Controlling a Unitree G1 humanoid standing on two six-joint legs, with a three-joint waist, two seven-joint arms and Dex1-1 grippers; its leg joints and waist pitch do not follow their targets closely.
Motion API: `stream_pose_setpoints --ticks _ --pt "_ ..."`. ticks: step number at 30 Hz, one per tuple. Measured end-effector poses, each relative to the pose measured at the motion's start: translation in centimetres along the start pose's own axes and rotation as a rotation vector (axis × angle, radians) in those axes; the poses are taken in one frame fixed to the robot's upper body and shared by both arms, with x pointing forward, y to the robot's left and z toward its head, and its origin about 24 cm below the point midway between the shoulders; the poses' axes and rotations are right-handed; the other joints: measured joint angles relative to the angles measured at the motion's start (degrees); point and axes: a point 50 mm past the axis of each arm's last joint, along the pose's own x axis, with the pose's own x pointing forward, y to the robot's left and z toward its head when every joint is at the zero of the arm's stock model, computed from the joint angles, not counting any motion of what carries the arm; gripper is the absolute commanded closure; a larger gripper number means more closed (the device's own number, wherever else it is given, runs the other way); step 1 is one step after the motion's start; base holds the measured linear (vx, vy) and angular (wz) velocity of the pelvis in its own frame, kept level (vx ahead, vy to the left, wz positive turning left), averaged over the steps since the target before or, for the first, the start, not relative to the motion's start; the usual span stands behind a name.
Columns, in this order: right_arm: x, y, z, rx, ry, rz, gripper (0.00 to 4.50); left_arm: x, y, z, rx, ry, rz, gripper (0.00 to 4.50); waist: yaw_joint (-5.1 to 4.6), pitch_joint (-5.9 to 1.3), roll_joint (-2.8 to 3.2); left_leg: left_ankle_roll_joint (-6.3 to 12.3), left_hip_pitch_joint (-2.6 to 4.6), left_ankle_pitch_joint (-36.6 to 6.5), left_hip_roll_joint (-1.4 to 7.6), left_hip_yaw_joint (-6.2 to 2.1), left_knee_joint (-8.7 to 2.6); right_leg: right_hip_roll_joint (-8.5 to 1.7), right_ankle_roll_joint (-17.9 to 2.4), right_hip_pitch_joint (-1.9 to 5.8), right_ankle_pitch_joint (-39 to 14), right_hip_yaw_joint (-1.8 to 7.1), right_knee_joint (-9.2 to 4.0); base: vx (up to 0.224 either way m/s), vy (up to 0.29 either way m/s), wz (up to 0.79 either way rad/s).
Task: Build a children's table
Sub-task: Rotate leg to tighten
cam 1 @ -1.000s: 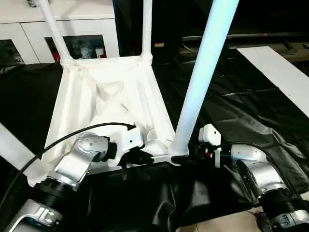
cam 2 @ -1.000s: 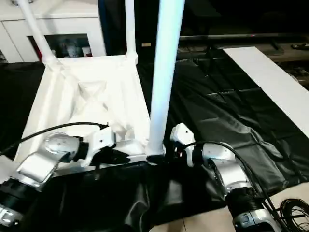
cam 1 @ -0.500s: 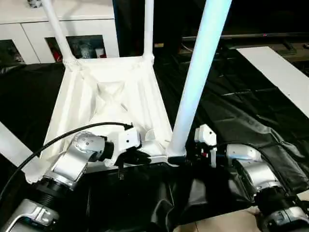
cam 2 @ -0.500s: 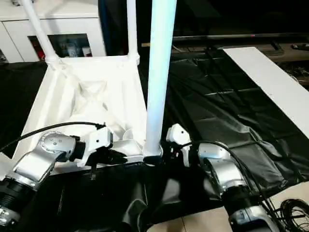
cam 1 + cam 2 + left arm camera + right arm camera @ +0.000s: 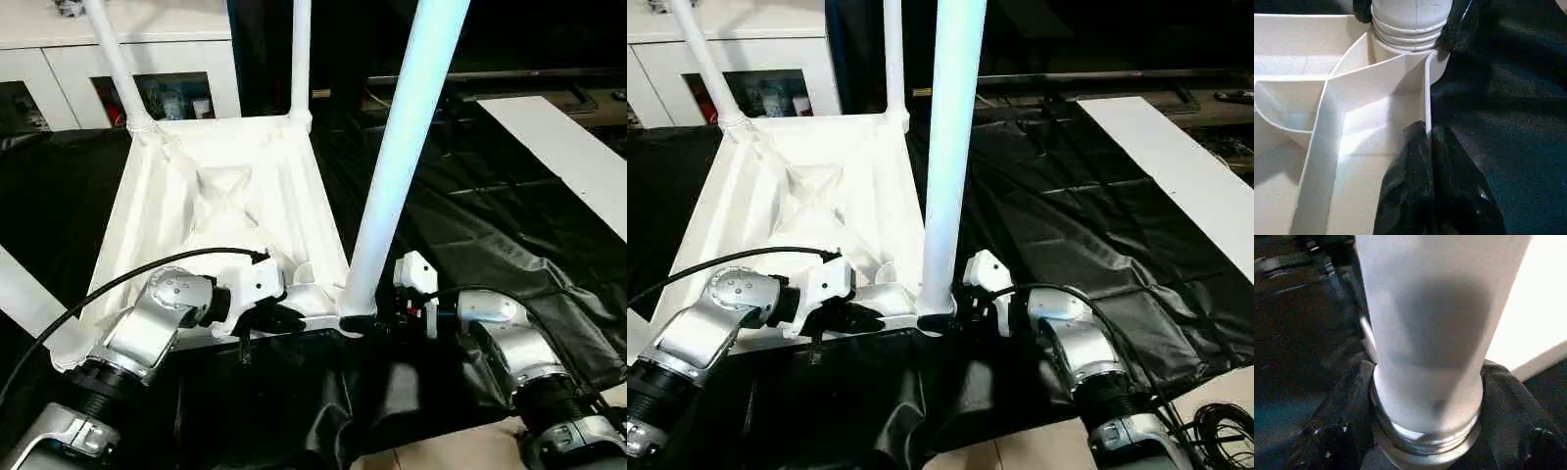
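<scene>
The children's table lies upside down on a black sheet: the white tabletop [image 5: 225,196] has two legs standing in its far corners [image 5: 118,64] [image 5: 301,59]. A third leg [image 5: 397,166] rises from the near right corner socket. Another white leg [image 5: 24,294] slants at the left edge. My left gripper [image 5: 1428,137] is shut on the tabletop's near rim, close to that socket. My right gripper [image 5: 1427,431] holds the third leg at its ribbed base, one black finger [image 5: 1347,401] on each side.
A white cabinet [image 5: 59,59] with glass doors stands behind the table. A long white board [image 5: 568,147] lies on the black sheet [image 5: 470,215] at the right. The sheet's wrinkled front edge meets tile floor [image 5: 441,455]. A black cable [image 5: 118,284] loops over my left forearm.
My right gripper's fingers have drawn in on the near right leg's base, and that leg stands slightly more upright. My left gripper keeps its hold on the rim.
</scene>
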Motion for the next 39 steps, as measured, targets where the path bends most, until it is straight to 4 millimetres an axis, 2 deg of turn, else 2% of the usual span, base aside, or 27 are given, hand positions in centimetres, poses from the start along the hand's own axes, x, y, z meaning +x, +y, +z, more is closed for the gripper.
stream_pose_setpoints --ticks 5,11,13,17,21,23,30,32,33,35,39 --pt "1.8 -0.5 -0.6 0.092 -0.059 -0.25 1.81 1.0 0.9 0.3 -0.04 0.006 0.121 4.5 -1.16 -0.06 -0.12 -0.08 0.4 -0.01 0.07 -0.04 0.28 -0.03 0.09 0.17 -0.05 -0.03 0.22 -0.033 0.002 -0.04" --pt "5.3 -1.3 -0.2 0.209 -0.067 -0.619 1.81 3.2 2.3 1.3 -0.115 0.022 0.29 4.5 -2.52 -0.06 -0.05 -0.13 0.47 -0.04 0.06 -0.45 0.51 -0.04 0.22 0.12 -0.12 -0.26 -0.4 -0.059 0.021 -0.12" --pt "6.2 -1.7 0.1 0.235 -0.05 -0.728 1.81 4.2 2.7 1.9 -0.132 0.031 0.337 4.5 -3.01 0.07 0.17 -0.12 0.46 -0.05 0.06 -0.78 0.49 -0.1 0.25 0.06 -0.15 -0.75 -1.15 -0.069 0.039 -0.1" --pt "7.1 -1.7 0.1 0.263 -0.031 -0.824 1.81 5.2 2.8 2.3 -0.128 0.051 0.368 4.5 -3.38 0.1 0.64 -0.09 0.52 -0.07 0.06 -1.25 0.47 -0.3 0.25 0.87 -0.15 -1.77 -2.48 -0.017 0.01 -0.02" --pt "7.0 -1.7 0.1 0.273 -0.04 -0.818 1.81 5.3 2.7 2.3 -0.119 0.052 0.367 4.5 -3.53 0.09 0.67 -0.06 0.5 -0.09 -0.23 -1.33 0.4 -0.63 0.26 0.96 -0.15 -1.93 -2.9 0.0 0.0 0.0" --pt "6.9 -1.7 0.1 0.278 -0.051 -0.814 1.12 5.3 2.7 2.3 -0.111 0.052 0.365 4.5 -3.52 0.05 0.59 -0.01 0.5 -0.12 -0.53 -1.34 0.28 -1.03 0.26 0.81 -0.15 -2.01 -2.9 0.0 0.0 0.0" --pt "6.4 -1.9 0.2 0.256 -0.084 -0.736 0.62 4.8 2.7 2.3 -0.091 0.046 0.357 4.5 -3.51 0.27 0.47 0.02 0.37 -0.13 -0.78 -1.34 0.27 -1.21 0.28 0.53 -0.16 -1.89 -2.92 0.0 0.0 0.0" --pt "5.9 -2.0 0.4 0.223 -0.083 -0.683 0.62 4.6 2.6 2.2 -0.081 0.044 0.348 4.5 -3.44 0.3 0.48 0.02 0.33 -0.14 -0.78 -1.34 0.22 -1.21 0.27 0.47 -0.16 -1.89 -2.92 0.0 0.0 0.0" --pt "4.7 -2.0 0.3 0.156 -0.067 -0.601 0.62 4.4 2.3 2.1 -0.07 0.039 0.32 4.5 -3.2 0.3 0.48 0.03 0.21 -0.14 -0.77 -1.34 0.17 -1.21 0.27 0.56 -0.15 -1.86 -2.89 0.0 0.0 0.0" --pt "3.8 -2.1 0.5 0.095 -0.051 -0.521 0.62 3.9 2.2 2.1 -0.054 0.035 0.299 4.5 -2.98 0.27 0.43 0.04 0.06 -0.13 -0.77 -1.28 0.14 -1.21 0.24 0.49 -0.1 -1.74 -2.63 0.06 -0.019 0.05" --pt "0.8 -1.9 0.5 -0.033 0.002 -0.313 0.62 2.8 1.4 1.7 -0.006 0.019 0.191 4.5 -1.62 0.18 0.28 0.07 0.09 -0.13 -0.76 -1.05 0.13 -1.21 -0.02 0.29 0.64 -1.47 -1.84 0.042 -0.027 0.06"
